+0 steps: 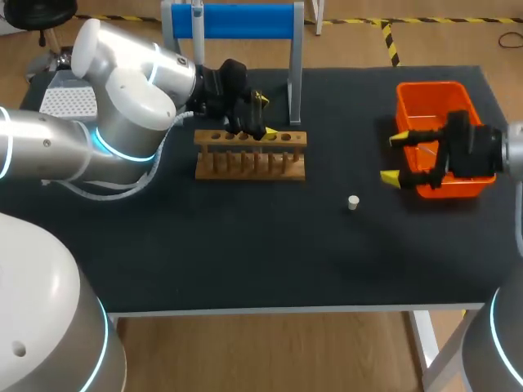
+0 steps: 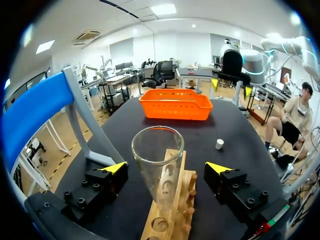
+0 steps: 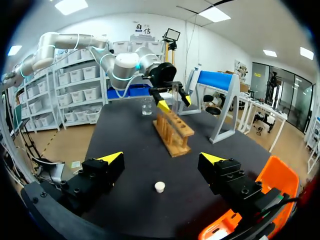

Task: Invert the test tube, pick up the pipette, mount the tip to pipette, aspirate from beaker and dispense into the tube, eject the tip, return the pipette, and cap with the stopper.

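**Test tube upright in the rack, both grippers empty**

Our left gripper (image 2: 165,169) hovers over the wooden rack (image 1: 250,155). Its fingers are spread wide on either side of the glass test tube (image 2: 157,160), touching neither wall and holding nothing. The tube stands mouth up and appears seated in a rack hole, though we cannot make out its foot clearly. Our right gripper (image 1: 394,157) hangs beside the orange basket (image 1: 431,86), wide apart and empty. The white stopper (image 1: 353,202) lies on the black table (image 1: 245,253) between rack and basket.
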### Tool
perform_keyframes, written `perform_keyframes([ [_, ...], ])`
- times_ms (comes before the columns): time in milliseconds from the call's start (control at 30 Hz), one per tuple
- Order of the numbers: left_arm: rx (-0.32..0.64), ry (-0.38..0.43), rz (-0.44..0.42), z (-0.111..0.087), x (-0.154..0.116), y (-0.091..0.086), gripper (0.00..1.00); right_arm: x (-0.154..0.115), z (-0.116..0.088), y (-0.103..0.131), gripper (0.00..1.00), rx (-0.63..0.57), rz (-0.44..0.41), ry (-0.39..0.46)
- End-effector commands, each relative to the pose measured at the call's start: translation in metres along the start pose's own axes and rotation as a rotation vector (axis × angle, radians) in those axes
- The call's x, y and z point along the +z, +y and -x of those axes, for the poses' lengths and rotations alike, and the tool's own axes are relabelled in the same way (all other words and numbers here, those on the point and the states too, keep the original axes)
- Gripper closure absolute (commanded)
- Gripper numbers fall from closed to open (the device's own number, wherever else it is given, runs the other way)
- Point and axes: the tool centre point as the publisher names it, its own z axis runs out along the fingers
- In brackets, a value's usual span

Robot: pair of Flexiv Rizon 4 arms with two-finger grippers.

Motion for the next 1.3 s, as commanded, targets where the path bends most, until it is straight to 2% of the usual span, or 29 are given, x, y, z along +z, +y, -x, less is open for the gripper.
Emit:
perform_keyframes([
  [33,-0.001,0.003,0.004,0.001,0.0,-0.001,0.0,0.008,-0.016,-0.021,0.0,0.011,0.017,-0.022],
  [467,-0.001,0.003,0.004,0.001,0.0,-0.001,0.0,0.038,-0.027,-0.069,0.0,0.025,-0.063,-0.046],
  [933,-0.001,0.003,0.004,0.001,0.0,-0.001,0.0,0.054,-0.026,-0.082,0.0,0.038,-0.174,-0.089],
  [1300,-0.001,0.003,0.004,0.001,0.0,-0.001,0.0,0.066,-0.021,-0.091,0.0,0.053,-0.231,-0.12],
])
